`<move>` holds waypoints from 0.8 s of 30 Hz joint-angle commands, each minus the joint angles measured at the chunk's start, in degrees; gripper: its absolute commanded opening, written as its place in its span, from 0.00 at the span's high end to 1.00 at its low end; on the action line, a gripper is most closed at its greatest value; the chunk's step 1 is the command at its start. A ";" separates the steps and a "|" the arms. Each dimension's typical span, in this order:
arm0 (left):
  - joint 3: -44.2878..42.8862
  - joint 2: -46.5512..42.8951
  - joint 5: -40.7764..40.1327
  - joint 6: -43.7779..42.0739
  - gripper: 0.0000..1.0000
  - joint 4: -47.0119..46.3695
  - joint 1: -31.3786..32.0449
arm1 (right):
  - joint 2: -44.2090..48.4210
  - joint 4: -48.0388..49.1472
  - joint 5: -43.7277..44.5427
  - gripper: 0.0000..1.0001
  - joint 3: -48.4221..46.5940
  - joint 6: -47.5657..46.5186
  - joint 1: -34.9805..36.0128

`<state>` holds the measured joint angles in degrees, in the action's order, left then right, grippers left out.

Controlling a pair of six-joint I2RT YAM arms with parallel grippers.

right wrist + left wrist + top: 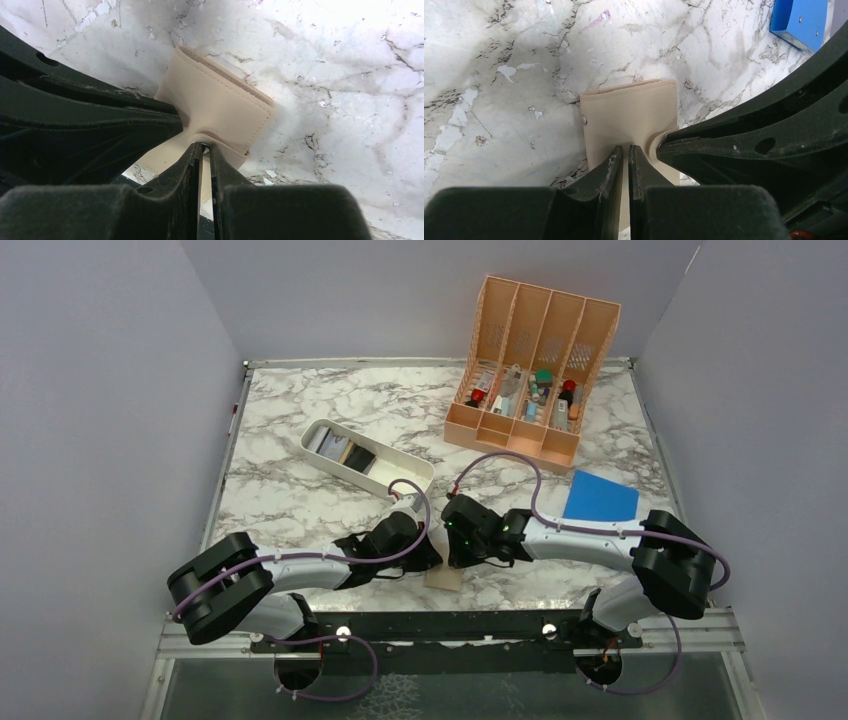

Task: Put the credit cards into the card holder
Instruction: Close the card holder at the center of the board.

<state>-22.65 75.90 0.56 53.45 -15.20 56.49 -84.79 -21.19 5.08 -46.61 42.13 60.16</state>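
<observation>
The tan card holder [443,578] lies folded on the marble near the table's front edge, between the two arms. My left gripper [430,562] is shut on its left part; in the left wrist view its jaws [625,150] pinch the tan material [629,112]. My right gripper [459,558] comes from the opposite side and is shut on the holder's snap flap [205,148]. The holder's body [220,100] lies flat beyond it. Credit cards [345,450], dark and pale, lie in the white tray [412,468] at the back left.
A peach slotted organizer [530,360] with small items stands at the back right. A flat bright-blue rectangle [600,498] lies behind the right arm, also seen in the left wrist view [799,20]. Grey walls close in the table on three sides.
</observation>
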 commanded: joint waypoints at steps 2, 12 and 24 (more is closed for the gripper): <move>1.06 1.29 -0.21 0.07 0.87 0.94 0.82 | 0.84 -0.73 3.00 0.84 -1.30 0.01 -0.22; 1.12 1.26 -0.43 0.07 0.87 1.14 0.90 | -0.02 1.39 -0.10 0.84 0.26 0.32 -0.23; 1.12 1.37 -0.51 -0.11 0.87 1.11 0.90 | 1.32 1.31 -3.62 0.84 1.61 0.32 -0.18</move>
<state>-22.63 76.05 0.49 53.58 -15.40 56.71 -84.64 -20.03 3.33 -45.95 42.15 59.92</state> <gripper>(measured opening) 0.133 0.160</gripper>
